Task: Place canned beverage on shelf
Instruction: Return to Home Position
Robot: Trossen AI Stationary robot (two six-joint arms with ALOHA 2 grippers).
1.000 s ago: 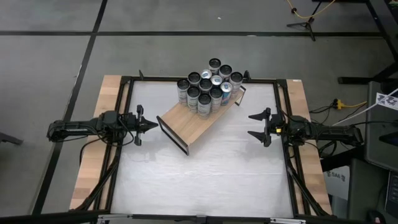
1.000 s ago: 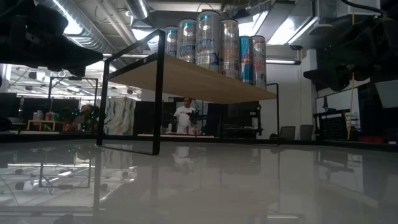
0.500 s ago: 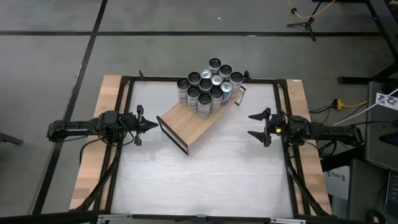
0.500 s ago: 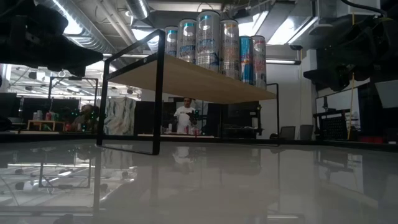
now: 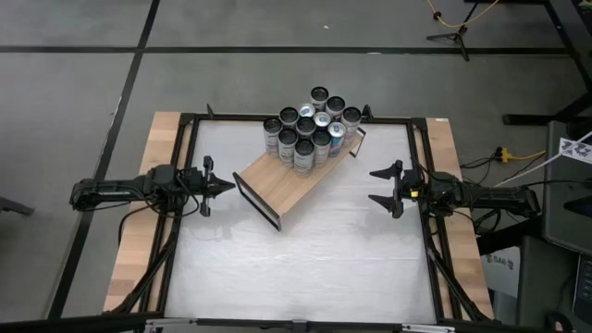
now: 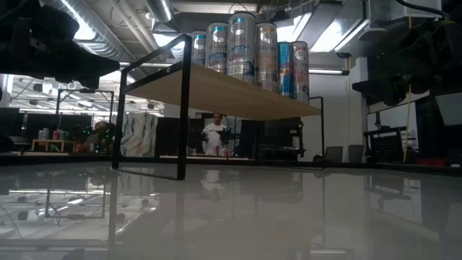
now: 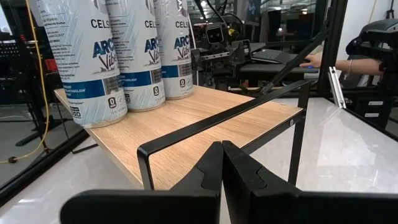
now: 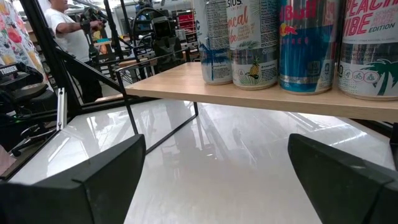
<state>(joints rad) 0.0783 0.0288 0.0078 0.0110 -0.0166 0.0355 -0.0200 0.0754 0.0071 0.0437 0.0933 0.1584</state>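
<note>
Shelf [image 5: 282, 185]: long light-brown wooden board with black metal frame ends, set at an angle on the white tabletop [image 5: 324, 259].
Cans [image 5: 310, 129]: tall beverage cans, clustered upright at the shelf's far end.
Left pincer [image 5: 222, 186]: clenched, empty, left of the shelf.
Right pincer [image 5: 374, 186]: released, empty, right of the shelf.
Homing: judged near complete; any retraction should lead away from the shelf frame.

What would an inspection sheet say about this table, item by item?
Surface: white tabletop, glossy.
Job's things: wooden shelf set diagonally on the tabletop; cans upright, clustered at its far end.
Clutter: nothing seen.
Grippers: left gripper shut, near the table's left side; right gripper open, near the right side; both hold nothing.
Cables: yellow cable on the floor beyond the table.
Surroundings: person standing in the room behind.
</note>
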